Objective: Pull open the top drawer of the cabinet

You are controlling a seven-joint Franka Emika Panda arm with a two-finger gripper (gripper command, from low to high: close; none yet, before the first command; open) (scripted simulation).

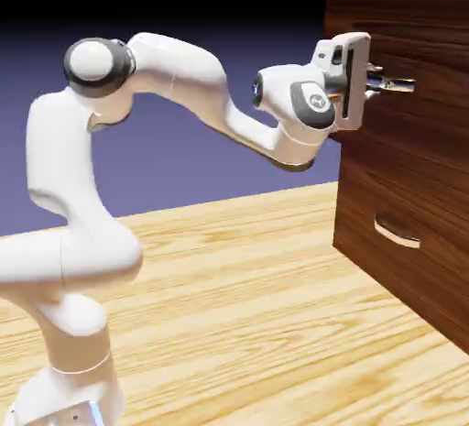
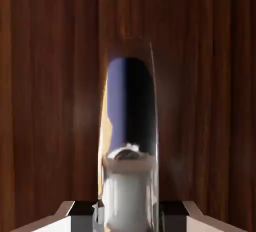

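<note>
White arm's gripper (image 1: pixel 389 83) level at the dark walnut cabinet (image 1: pixel 430 186), jaws clenched on the top drawer's silver handle (image 2: pixel 129 126), top drawer (image 1: pixel 421 67) front pulled out a little, lower drawer (image 1: pixel 412 259) beneath, its handle (image 1: pixel 397 233) untouched, light wooden table (image 1: pixel 247 305) below.

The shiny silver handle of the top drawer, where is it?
In the exterior view, the curved silver handle sits upper right on the dark wood top drawer, clamped in the white gripper.
</note>
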